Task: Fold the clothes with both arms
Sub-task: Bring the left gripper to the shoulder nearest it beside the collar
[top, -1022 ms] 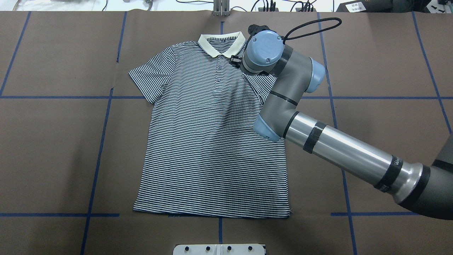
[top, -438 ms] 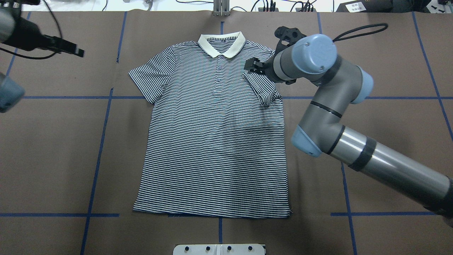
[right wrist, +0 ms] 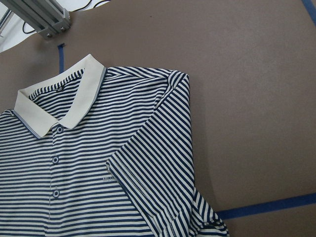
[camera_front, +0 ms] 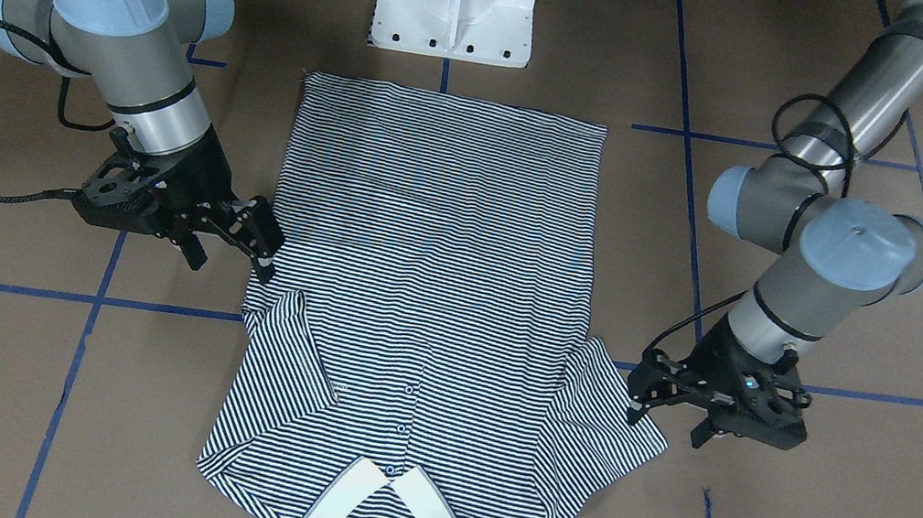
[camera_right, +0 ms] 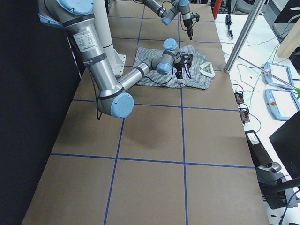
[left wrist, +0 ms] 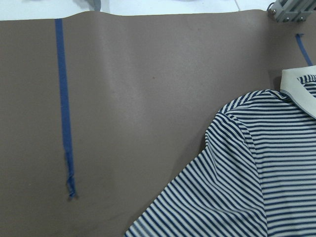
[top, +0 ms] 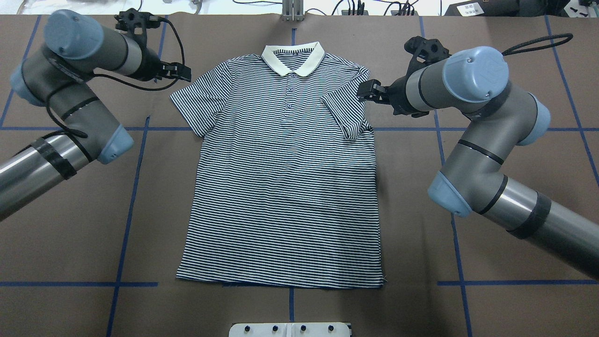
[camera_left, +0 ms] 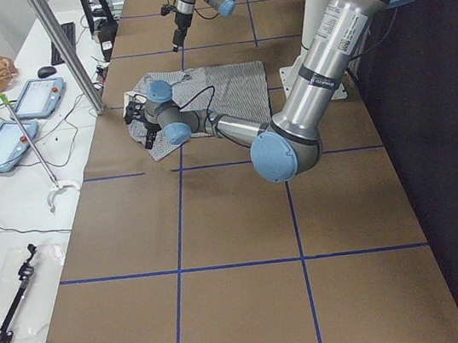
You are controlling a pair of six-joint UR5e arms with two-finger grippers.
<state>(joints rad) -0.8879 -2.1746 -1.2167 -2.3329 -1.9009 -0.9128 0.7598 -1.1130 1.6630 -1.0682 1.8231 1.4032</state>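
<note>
One shirt (top: 281, 187) is laid flat on the table (top: 70, 210), with its collar pointed away from the robot. The unfolded sleeve (top: 196, 103) is found just beside the left gripper (camera_front: 666, 426), toward the middle. The left gripper and the right gripper (camera_front: 231, 262) are held open, and nothing is gripped.
</note>
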